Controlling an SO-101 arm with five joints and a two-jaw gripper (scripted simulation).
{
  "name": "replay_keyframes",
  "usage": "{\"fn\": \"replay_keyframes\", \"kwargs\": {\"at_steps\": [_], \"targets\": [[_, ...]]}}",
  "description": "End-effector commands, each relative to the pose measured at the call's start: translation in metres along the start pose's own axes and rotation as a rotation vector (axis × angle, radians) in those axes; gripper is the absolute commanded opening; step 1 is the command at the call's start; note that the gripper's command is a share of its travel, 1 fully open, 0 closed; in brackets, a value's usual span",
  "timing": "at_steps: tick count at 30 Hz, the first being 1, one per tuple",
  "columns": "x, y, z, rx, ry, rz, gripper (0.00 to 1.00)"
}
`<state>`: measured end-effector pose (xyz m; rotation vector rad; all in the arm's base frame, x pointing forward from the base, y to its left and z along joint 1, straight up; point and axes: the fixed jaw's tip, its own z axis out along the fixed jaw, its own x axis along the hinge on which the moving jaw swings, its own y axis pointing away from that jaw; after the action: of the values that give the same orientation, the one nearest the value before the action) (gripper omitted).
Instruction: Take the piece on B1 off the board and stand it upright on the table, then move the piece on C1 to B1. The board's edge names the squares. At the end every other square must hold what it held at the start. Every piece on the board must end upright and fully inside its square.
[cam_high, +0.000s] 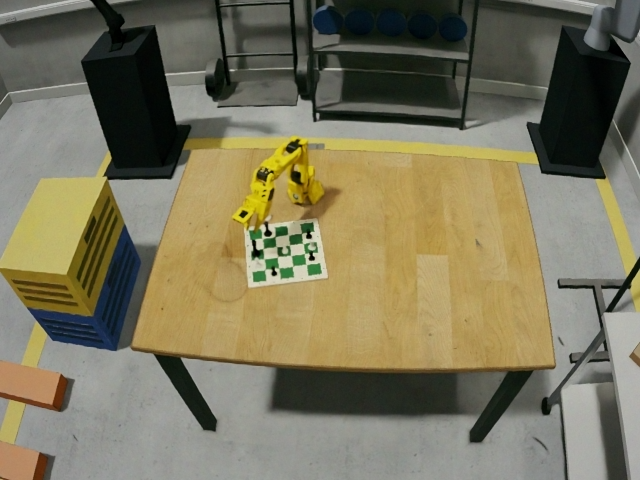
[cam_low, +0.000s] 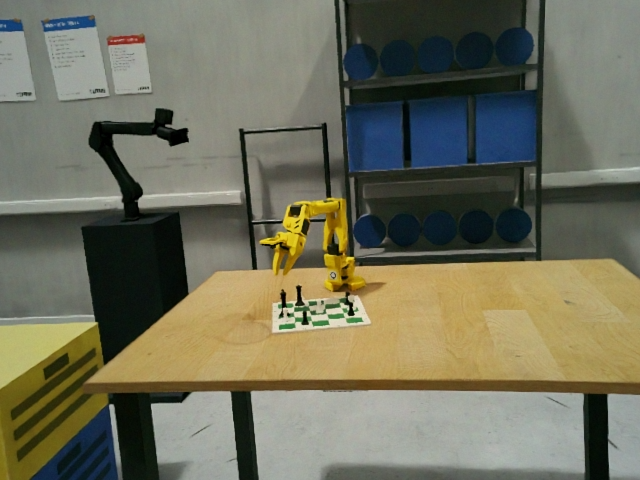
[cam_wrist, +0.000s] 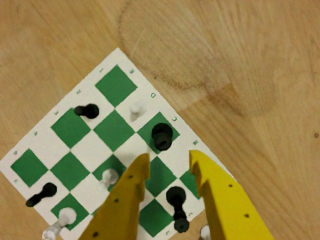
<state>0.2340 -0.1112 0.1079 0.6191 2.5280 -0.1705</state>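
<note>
The small green-and-white chessboard (cam_high: 289, 251) lies on the wooden table in front of my yellow arm. In the wrist view a black piece (cam_wrist: 162, 136) stands upright on the green square by the letter C, in the edge row; it also shows in the top and exterior views (cam_high: 255, 251) (cam_low: 282, 299). The white square by the letter B (cam_wrist: 184, 159) is bare. A white pawn (cam_wrist: 204, 233) stands on the wood just off the board's corner, cut by the frame edge. My gripper (cam_wrist: 168, 157) (cam_high: 253, 223) (cam_low: 283, 268) hovers above that board corner, open with nothing between the fingers.
Other pieces stand on the board: a tall black one (cam_wrist: 177, 206) close under my fingers, a white pawn (cam_wrist: 135, 107) on the square by D, a black one (cam_wrist: 88, 110) further in, and several along the near edge. The arm's base (cam_high: 306, 191) stands behind the board.
</note>
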Motion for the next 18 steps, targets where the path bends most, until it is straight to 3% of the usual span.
{"fn": "replay_keyframes", "kwargs": {"at_steps": [1,18], "targets": [[-0.0019,0.0028,0.0011,-0.006,-0.003,-0.009,0.12],[0.002,0.0056,0.0067,-0.012,-0.003,-0.018,0.12]]}}
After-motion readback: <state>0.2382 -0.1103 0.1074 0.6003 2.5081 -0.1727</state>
